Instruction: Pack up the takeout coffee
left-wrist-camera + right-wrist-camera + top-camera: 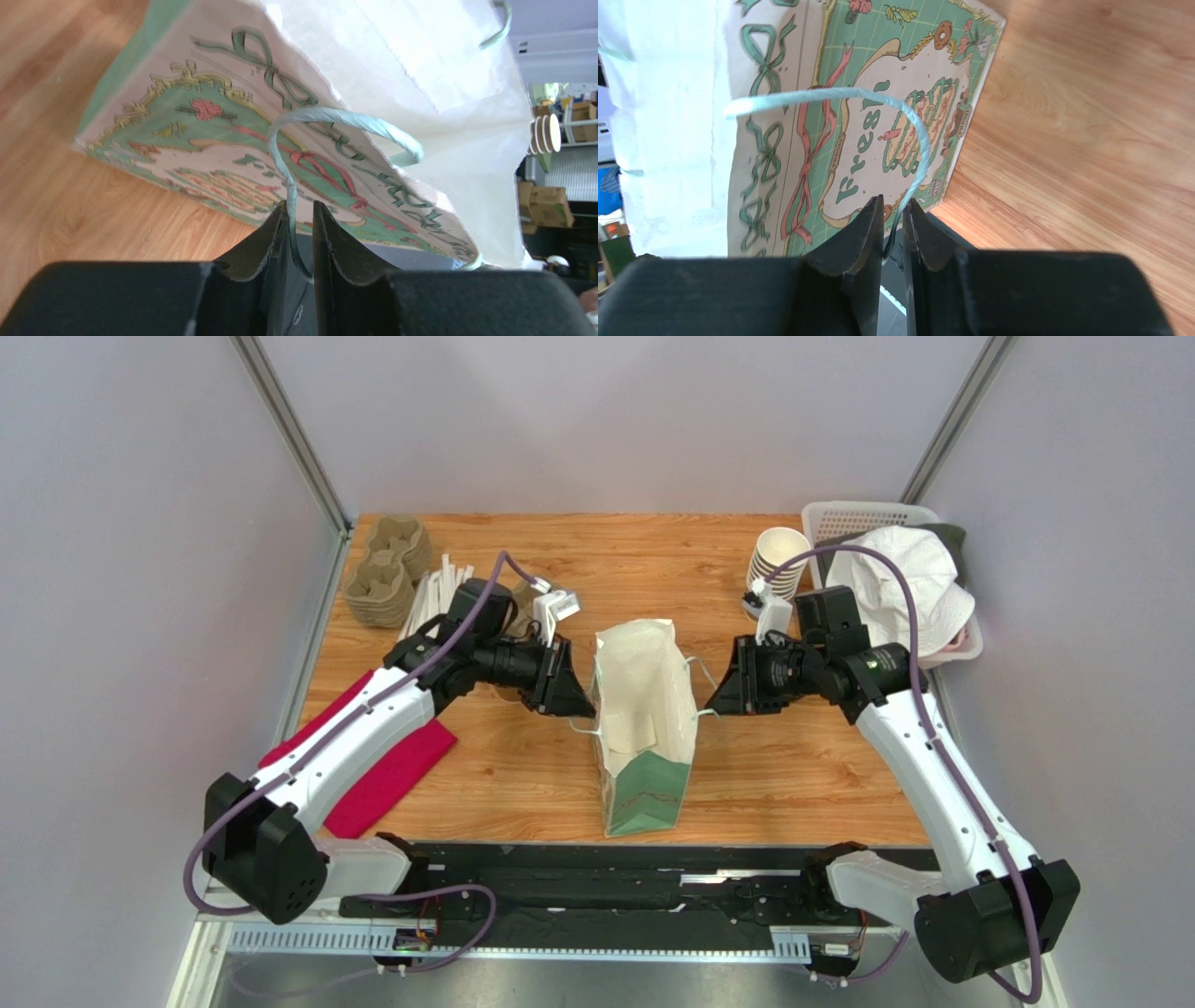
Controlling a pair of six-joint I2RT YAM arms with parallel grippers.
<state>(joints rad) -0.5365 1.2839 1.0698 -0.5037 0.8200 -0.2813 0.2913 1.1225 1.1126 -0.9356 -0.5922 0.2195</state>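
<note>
A paper bag (643, 714) printed in green and cream stands in the middle of the table with its mouth upward. My left gripper (578, 703) is at its left side, slightly open around the bag's pale green twisted handle (337, 115); the cord runs between the fingertips (281, 224). My right gripper (713, 697) is at its right side, slightly open around the other handle (843, 94). The bag's printed sides show in the left wrist view (231, 161) and the right wrist view (878, 105). The takeout coffee with the black lid is not in view.
A stack of lidless paper cups (776, 560) stands at the back right beside a white basket (863, 518) holding a white cloth (905, 581). Pulp cup carriers (386, 567) and white sticks (446, 585) lie at the back left. A red cloth (386, 763) lies under the left arm.
</note>
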